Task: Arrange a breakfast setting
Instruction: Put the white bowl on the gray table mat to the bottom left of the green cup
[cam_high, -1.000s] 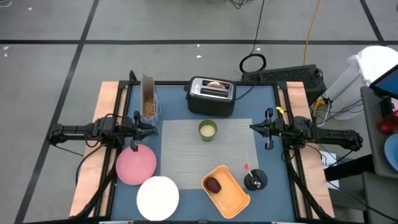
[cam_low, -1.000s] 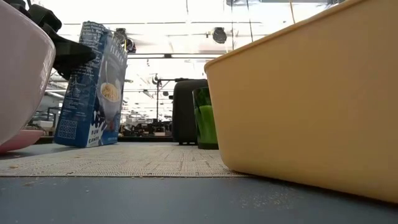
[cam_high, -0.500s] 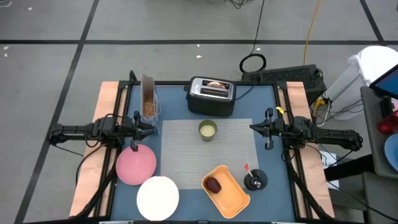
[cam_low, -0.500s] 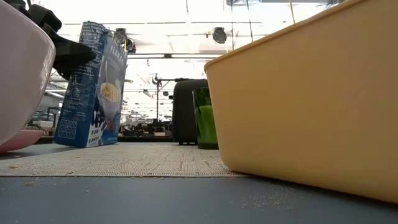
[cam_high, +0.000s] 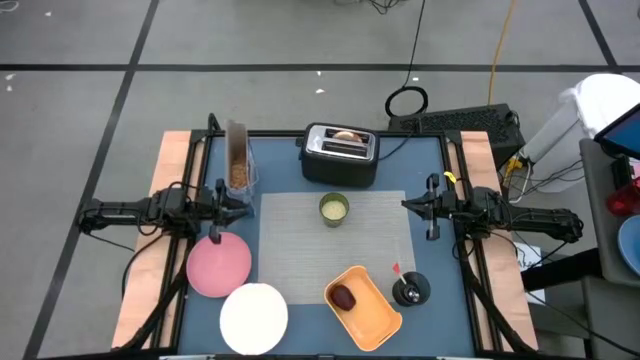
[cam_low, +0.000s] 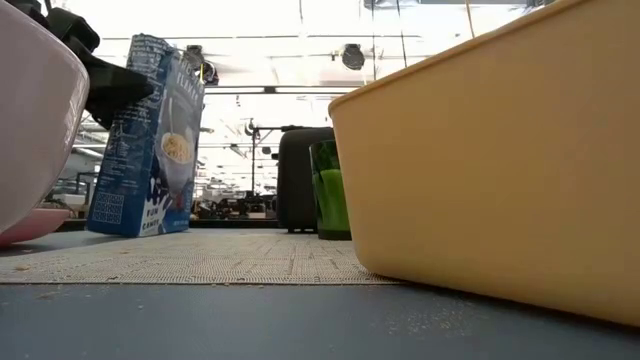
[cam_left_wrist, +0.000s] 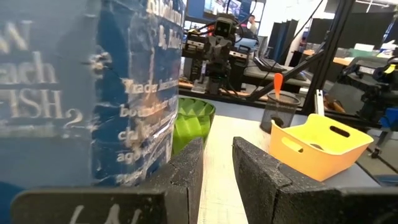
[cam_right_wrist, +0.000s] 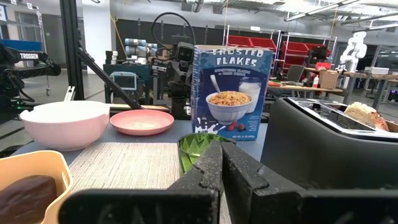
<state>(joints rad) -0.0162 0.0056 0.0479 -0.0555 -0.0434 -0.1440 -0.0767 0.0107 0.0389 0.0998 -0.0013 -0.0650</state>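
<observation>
Overhead: you've got the grey placemat (cam_high: 335, 243) mid-table with the little green cup (cam_high: 334, 208) sitting on its far edge.
Plate: pink plate (cam_high: 219, 264) is off the mat's left side; white bowl (cam_high: 254, 317) sits just nearer than it, at the near-left corner.
Toaster: black-and-silver toaster (cam_high: 340, 153) is just beyond the mat, with the round bread piece (cam_high: 346, 136) poking out of a slot.
Tray: orange tray (cam_high: 363, 305) is near-right of the mat with something dark in it.
Left gripper (cam_high: 237, 201): hangs beside the cereal box (cam_high: 239, 158), just past the plate's far rim.
Right gripper (cam_high: 408, 205): parked over the mat's right edge.
Low view: tray wall (cam_low: 500, 160) fills the right, bowl (cam_low: 35, 120) bulges in on the left, cup (cam_low: 331, 189) and box (cam_low: 150, 135) stand further back.
Left wrist: fingers (cam_left_wrist: 186, 174) a small gap apart, nothing between them; box (cam_left_wrist: 87, 87) right up close, cup (cam_left_wrist: 193, 121) behind.
Right wrist: fingers (cam_right_wrist: 205, 171) pressed together, empty; you can see bowl (cam_right_wrist: 65, 124), plate (cam_right_wrist: 142, 122) and bread (cam_right_wrist: 364, 114) from here.
</observation>
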